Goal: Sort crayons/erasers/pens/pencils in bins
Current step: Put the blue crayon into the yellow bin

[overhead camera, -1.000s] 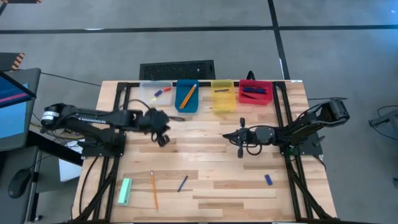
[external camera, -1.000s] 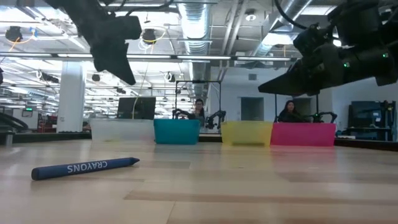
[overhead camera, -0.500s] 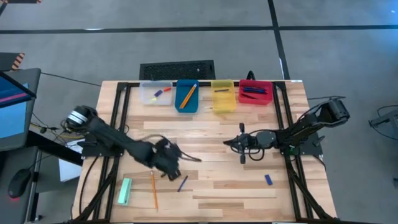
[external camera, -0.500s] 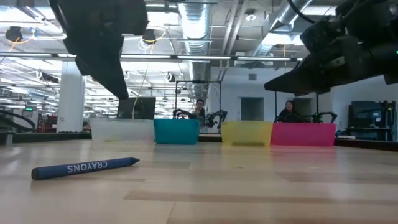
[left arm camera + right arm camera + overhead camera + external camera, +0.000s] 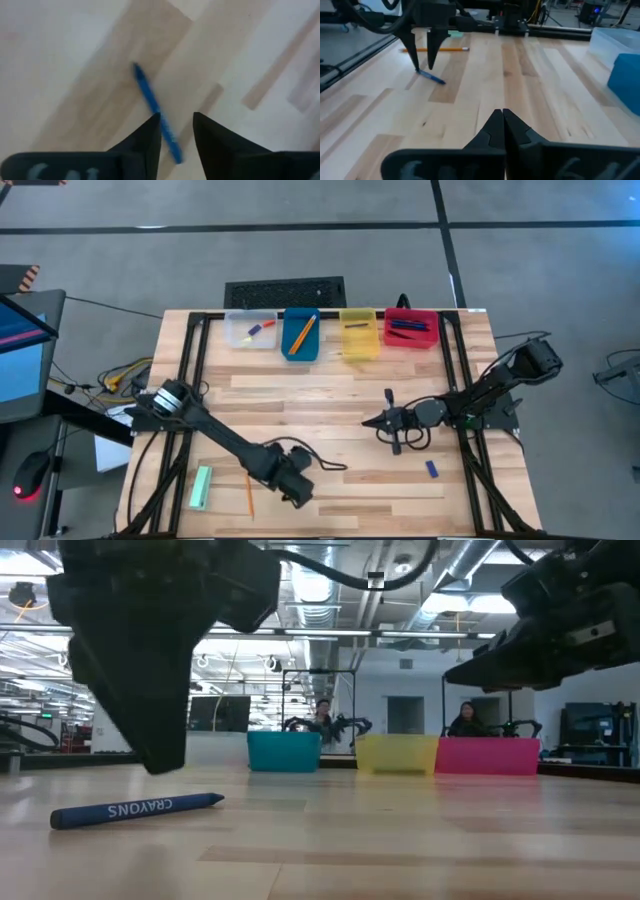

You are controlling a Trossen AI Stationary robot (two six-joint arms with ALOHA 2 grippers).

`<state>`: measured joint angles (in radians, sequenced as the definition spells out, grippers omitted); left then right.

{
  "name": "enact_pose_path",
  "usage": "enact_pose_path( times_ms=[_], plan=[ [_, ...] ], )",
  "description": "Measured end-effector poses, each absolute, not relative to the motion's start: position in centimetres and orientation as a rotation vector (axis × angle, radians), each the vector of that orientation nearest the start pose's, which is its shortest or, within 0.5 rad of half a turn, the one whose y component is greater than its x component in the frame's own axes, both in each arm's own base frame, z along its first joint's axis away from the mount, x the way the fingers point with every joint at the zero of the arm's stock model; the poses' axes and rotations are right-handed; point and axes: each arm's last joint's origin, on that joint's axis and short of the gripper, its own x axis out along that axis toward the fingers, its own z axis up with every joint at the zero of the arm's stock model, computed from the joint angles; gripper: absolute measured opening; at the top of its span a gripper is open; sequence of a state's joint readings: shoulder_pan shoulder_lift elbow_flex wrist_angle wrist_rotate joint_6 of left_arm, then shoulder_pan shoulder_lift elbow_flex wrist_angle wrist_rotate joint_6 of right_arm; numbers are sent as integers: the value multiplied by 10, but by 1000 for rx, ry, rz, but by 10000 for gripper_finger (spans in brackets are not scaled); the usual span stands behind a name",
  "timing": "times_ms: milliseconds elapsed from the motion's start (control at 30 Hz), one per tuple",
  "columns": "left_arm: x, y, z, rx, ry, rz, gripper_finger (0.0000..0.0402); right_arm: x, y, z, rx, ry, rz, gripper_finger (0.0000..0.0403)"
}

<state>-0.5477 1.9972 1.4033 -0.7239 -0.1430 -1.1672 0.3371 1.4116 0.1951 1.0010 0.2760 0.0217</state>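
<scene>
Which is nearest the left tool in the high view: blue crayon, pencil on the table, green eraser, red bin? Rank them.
1. Blue crayon: right at the left tool, between its open fingers in the left wrist view.
2. Pencil: just to the tool's left.
3. Green eraser: further left, near the table edge.
4. Red bin: far edge, across the table.

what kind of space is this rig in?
Looks like a robotics lab or open workshop: exposed ceiling ducts, people seated at workstations behind the wooden table, and another small robot arm in the background.
</scene>
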Motion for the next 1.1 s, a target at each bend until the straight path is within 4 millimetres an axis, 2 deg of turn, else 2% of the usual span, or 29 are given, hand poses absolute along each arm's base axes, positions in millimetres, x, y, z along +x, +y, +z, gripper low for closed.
enact_pose_path(
  times_ms=[133, 267, 500, 633, 767, 933, 1100],
  plan=[
    [336, -212, 153, -590, 1245, 437, 115, 202, 67, 135, -58, 207, 78, 2],
    [332, -216, 143, -627, 1249, 517, 115, 201, 69, 135, -73, 203, 92, 2],
    [330, -217, 143, -616, 1220, 557, 89, 202, 69, 135, -74, 200, 92, 2],
    [329, -216, 145, -527, 1242, 493, 71, 202, 69, 135, -75, 200, 92, 2],
    [330, -215, 156, -397, 1277, 414, 67, 202, 69, 135, -74, 200, 93, 2],
    [321, -208, 163, -196, 1375, 427, 88, 202, 69, 135, -74, 199, 95, 2],
    [315, -203, 153, -100, 1443, 359, 119, 202, 69, 135, -74, 199, 96, 2]
  ],
)
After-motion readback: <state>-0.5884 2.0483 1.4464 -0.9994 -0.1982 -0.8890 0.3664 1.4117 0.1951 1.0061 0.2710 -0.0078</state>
